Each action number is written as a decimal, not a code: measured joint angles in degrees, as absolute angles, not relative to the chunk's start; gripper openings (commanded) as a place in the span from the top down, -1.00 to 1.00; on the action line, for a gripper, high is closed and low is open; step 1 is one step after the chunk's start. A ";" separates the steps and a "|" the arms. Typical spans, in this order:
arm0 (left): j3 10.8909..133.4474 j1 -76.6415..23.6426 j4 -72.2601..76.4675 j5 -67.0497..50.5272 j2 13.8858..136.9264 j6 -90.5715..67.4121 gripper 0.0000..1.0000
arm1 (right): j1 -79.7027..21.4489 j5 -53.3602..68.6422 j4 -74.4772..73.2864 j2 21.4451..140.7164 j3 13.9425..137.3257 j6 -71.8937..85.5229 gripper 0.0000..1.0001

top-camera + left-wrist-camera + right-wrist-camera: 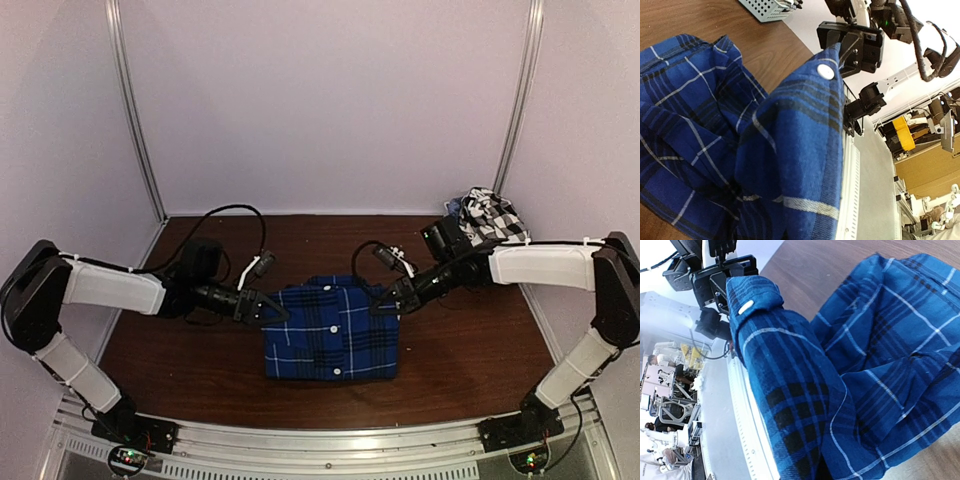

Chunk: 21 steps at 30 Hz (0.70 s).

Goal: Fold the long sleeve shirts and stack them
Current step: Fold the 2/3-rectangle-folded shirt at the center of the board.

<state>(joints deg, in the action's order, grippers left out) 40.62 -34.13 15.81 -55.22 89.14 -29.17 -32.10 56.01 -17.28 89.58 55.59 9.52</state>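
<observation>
The royal-blue plaid shirt (332, 330) lies in a rough rectangle at the middle of the brown table. My left gripper (266, 309) is at its far left corner and my right gripper (388, 300) at its far right corner. Each is shut on a raised fold of the cloth. In the left wrist view the blue cloth (790, 150) covers my own fingers, and the right gripper (855, 47) pinches a corner with a white button. In the right wrist view the cloth (800, 405) hides my fingers, and the left gripper (722, 280) holds a buttoned cuff. The black-and-white check shirt (492, 215) lies bunched at the back right.
A grey slotted basket (771, 7) stands at the back right by the check shirt. Black cables (225, 215) loop over the table behind both arms. White walls close off the back and sides. A metal rail (330, 440) runs along the near edge.
</observation>
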 measured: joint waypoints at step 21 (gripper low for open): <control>36.21 -45.36 7.07 -45.17 66.30 -40.60 1.00 | -41.95 53.41 -18.94 65.63 47.77 24.49 1.00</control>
